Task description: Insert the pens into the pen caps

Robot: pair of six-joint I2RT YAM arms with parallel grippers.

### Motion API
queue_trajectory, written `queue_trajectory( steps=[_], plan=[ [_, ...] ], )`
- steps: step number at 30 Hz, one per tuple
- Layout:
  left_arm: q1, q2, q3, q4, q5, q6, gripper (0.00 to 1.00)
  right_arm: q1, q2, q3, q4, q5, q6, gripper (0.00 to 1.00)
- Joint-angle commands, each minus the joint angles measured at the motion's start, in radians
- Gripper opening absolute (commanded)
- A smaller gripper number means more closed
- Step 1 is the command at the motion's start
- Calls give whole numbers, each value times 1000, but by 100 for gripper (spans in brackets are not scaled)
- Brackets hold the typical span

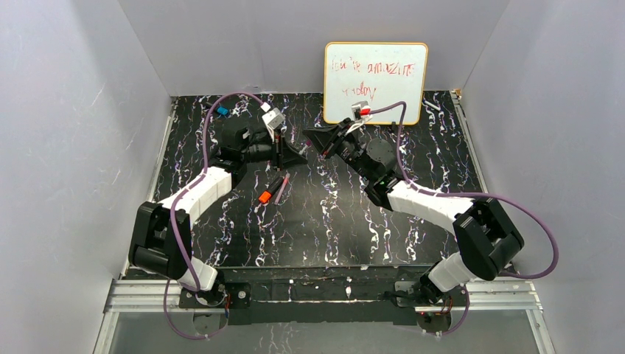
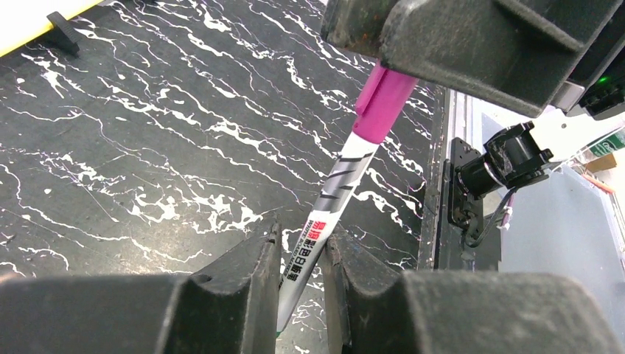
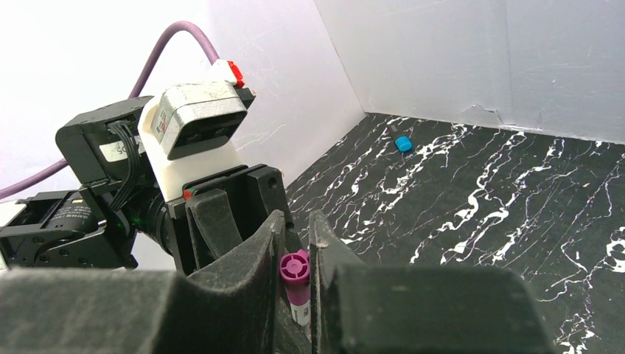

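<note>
Above the table [image 1: 332, 221], the top view gives us two claws meeting, the pen between them. Our left wrist view shows the left claw [image 2: 302, 237] narrow about the white pen [image 2: 335, 184], gripping it. Our right wrist view shows the right claw [image 3: 297, 219] pinching the pen's fitted magenta cap [image 3: 294, 267].

A whiteboard [image 1: 376, 81] with a yellow-orange frame and red handwriting stands upright at the far edge of the black, white-veined table [image 1: 332, 214], close against the back wall [image 1: 243, 44]; from the left wrist only its yellow edge and one black foot [image 2: 63, 22] show. A small blue piece [image 1: 222, 110] lies on the tabletop near the far left corner, well apart from the whiteboard. A metal rail [image 1: 147, 295] runs along the near edge.
</note>
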Motion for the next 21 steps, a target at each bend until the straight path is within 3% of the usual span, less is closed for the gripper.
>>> queue_trajectory(
  steps=[1,21],
  plan=[
    [57,-111,96,346,-222,-122,0,89,76,-92,-324,-353,60,1],
    [58,-126,99,404,-227,-161,0,125,126,-88,-304,-355,90,1]
  ],
)
